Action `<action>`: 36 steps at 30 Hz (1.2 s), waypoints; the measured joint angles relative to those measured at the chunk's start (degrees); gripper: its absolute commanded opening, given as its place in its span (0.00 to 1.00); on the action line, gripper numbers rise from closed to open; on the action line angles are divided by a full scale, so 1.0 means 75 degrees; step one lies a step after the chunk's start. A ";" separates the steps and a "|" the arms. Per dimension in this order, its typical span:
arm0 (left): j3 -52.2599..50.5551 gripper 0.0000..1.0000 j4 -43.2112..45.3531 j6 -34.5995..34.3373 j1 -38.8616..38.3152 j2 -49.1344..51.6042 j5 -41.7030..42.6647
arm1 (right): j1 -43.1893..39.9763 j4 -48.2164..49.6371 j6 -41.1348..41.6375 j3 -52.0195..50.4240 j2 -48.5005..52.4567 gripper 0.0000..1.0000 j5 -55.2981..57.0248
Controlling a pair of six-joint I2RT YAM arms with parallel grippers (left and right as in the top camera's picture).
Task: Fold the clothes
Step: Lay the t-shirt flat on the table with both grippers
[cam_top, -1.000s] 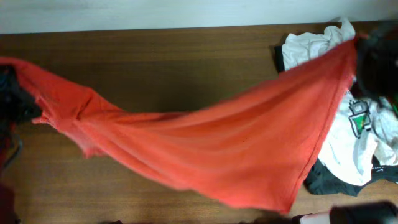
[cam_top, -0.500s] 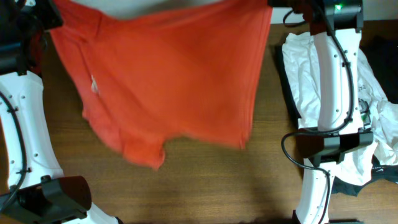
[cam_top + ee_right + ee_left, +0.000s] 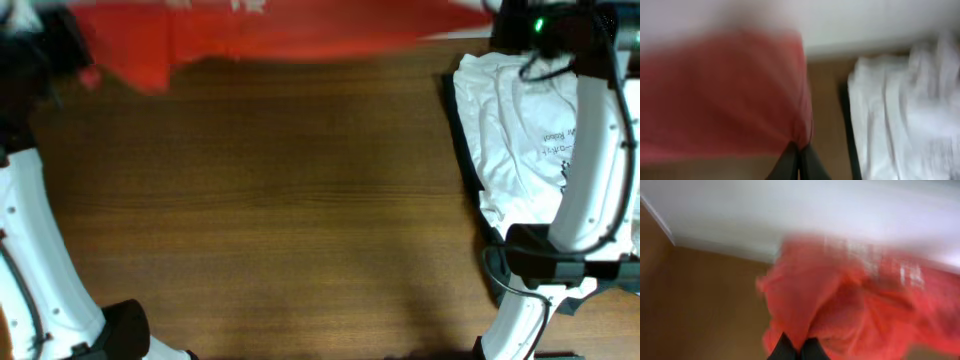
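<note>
Orange-red T-shirt (image 3: 250, 35) shows blurred white lettering; white tee (image 3: 510, 110) bears unreadable print.

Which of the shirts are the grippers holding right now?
The orange-red T-shirt, stretched along the far edge between the left gripper and right gripper. The white tee lies crumpled on the table, ungripped.

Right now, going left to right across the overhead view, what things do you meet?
left arm → orange-red shirt → white shirt. The right arm overlaps the white shirt, so it is left out.
</note>
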 measured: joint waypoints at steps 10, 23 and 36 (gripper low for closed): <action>-0.3765 0.00 -0.1760 0.0119 -0.0239 0.1102 0.0006 | 0.0003 -0.0898 -0.0318 -0.3468 0.0455 0.04 0.0055; -0.5339 0.00 -0.3042 -0.0300 -0.0207 0.0918 -0.1343 | -0.0256 -0.0717 -0.0493 -0.8061 -0.0242 0.04 0.0052; -0.7175 0.00 -0.2739 -0.0641 -0.0020 -0.2602 -0.1682 | -0.0338 -0.0009 -0.0286 -1.1118 -0.4057 0.04 0.0055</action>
